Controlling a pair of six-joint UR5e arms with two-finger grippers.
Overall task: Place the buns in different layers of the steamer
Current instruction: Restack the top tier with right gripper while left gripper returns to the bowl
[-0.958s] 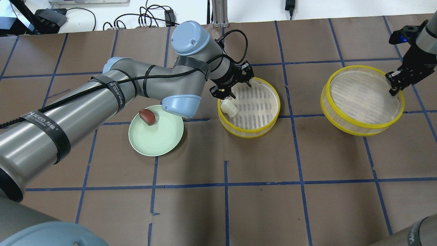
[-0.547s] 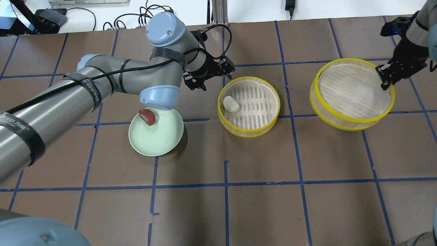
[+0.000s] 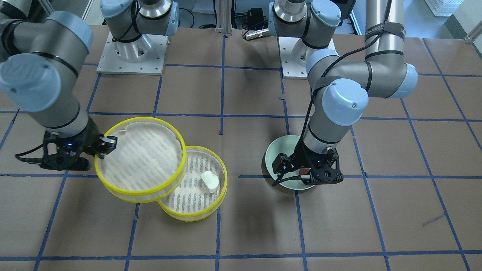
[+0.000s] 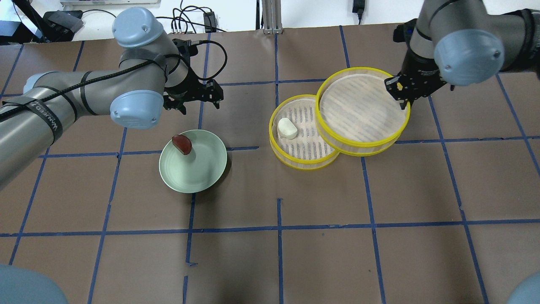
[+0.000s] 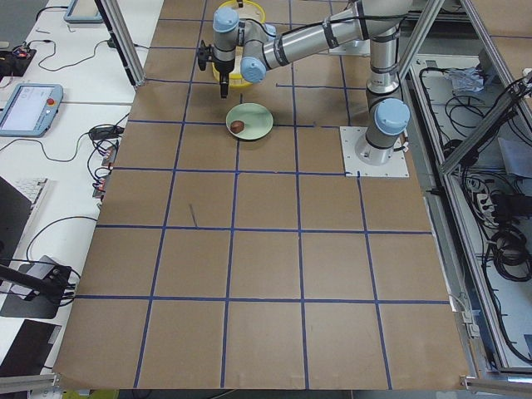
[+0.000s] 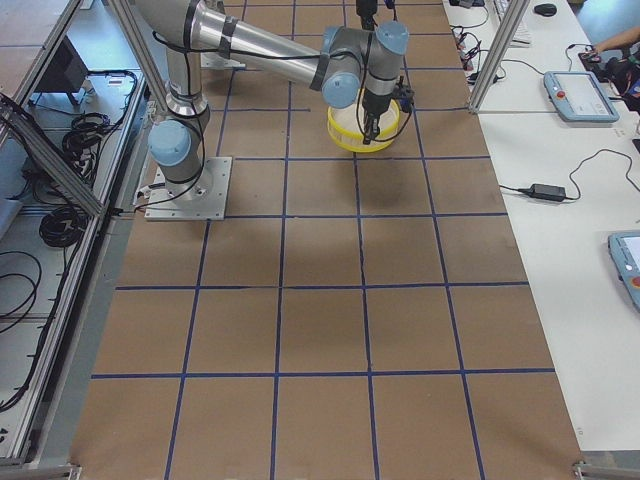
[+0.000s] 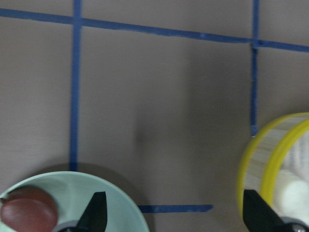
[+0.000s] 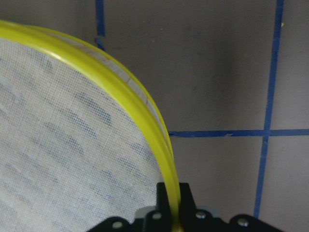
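Observation:
The white bun [image 4: 287, 128] lies in the lower steamer tray [image 4: 295, 161] on the table. My right gripper [image 4: 403, 97] is shut on the rim of the second steamer tray [image 4: 358, 109] and holds it lifted, overlapping the lower tray's right side; the wrist view shows the fingers clamped on the yellow rim [image 8: 135, 104]. The reddish-brown bun [image 4: 182, 144] lies on the pale green plate [image 4: 202, 177]. My left gripper [image 4: 195, 101] is open and empty, raised between plate and steamer; its wrist view shows the bun [image 7: 29, 212] at lower left.
The brown table has a blue tape grid. Both arm bases [image 3: 131, 49] stand at its robot side. Cables and equipment lie beyond the far edge [image 4: 190, 21]. Side tables with devices [image 6: 580, 95] flank the table's end.
My left gripper has let go of the white bun in the lower tray and moved left toward the plate. My right gripper has carried the second tray left, over the lower tray's edge.

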